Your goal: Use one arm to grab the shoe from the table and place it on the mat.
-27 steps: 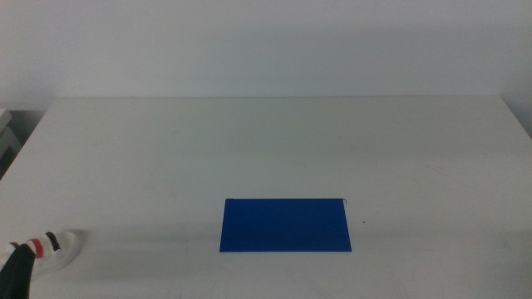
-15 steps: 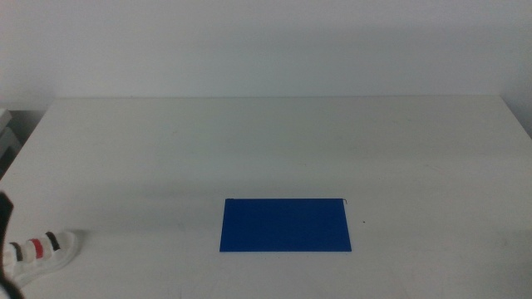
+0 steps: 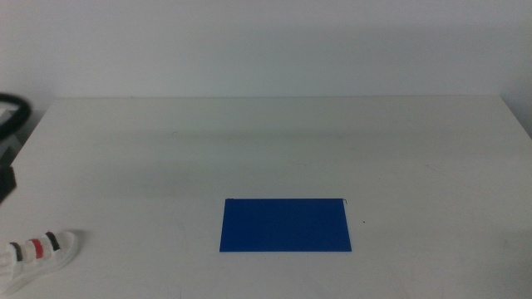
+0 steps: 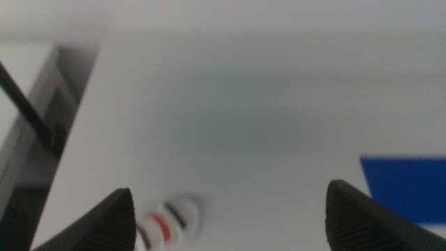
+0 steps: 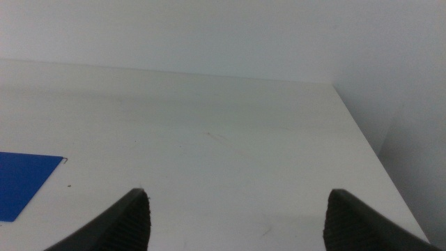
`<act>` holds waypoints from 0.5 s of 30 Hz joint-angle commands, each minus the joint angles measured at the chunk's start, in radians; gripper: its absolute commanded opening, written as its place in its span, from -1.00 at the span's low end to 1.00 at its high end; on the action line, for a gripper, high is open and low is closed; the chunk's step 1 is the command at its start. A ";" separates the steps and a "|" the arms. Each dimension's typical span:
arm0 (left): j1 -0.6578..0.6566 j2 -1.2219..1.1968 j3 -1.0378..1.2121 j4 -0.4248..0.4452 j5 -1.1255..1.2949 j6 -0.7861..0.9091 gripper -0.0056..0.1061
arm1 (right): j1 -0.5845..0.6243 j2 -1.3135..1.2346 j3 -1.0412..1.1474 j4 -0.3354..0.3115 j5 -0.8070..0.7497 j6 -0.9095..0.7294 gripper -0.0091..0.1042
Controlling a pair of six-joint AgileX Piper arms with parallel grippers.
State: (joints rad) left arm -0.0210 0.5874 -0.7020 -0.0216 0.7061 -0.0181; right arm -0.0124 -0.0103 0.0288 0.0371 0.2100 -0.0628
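The shoe (image 3: 37, 254), white with black and red straps, lies on the table (image 3: 274, 141) at the front left corner. The blue mat (image 3: 285, 224) lies flat near the middle front, well to the right of the shoe. Part of the left arm (image 3: 8, 124) shows at the left edge, above and behind the shoe. In the left wrist view, my left gripper (image 4: 228, 209) is open and held above the table. The shoe (image 4: 166, 223) sits below it near one jaw, and the mat (image 4: 408, 188) lies off to the side. My right gripper (image 5: 237, 199) is open, holds nothing, and is out of the middle view.
A corner of the mat (image 5: 24, 183) appears in the right wrist view, with the table's far right edge (image 5: 362, 139) beyond. A dark gap and a grey stand (image 4: 28, 139) lie past the table's left edge.
The left arm has risen from over the shoe at the bottom left corner to higher up the left edge. More of the shoe now shows. The mat has not moved.
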 commanded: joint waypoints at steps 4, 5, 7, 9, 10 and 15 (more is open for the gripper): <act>-0.002 0.102 -0.083 0.002 0.117 -0.022 0.78 | 0.001 -0.026 0.005 -0.009 -0.076 -0.008 0.30; -0.002 0.115 -0.083 0.002 0.144 -0.032 0.78 | 0.001 -0.026 0.005 -0.009 -0.076 -0.008 0.30; -0.002 0.138 -0.083 0.002 0.201 -0.051 0.78 | 0.001 -0.026 0.005 -0.009 -0.076 -0.008 0.30; -0.002 0.159 -0.083 0.007 0.261 -0.071 0.78 | 0.001 -0.026 0.005 -0.009 -0.076 -0.008 0.30; -0.002 0.170 -0.083 0.008 0.293 -0.076 0.78 | 0.001 -0.026 0.005 -0.009 -0.076 -0.008 0.30; -0.002 0.201 -0.083 0.006 0.386 -0.076 0.78 | 0.001 -0.026 0.005 -0.009 -0.076 -0.008 0.30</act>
State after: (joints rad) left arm -0.0210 0.7819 -0.7509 -0.0143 1.1042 -0.0815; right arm -0.0124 -0.0103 0.0288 0.0371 0.2100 -0.0628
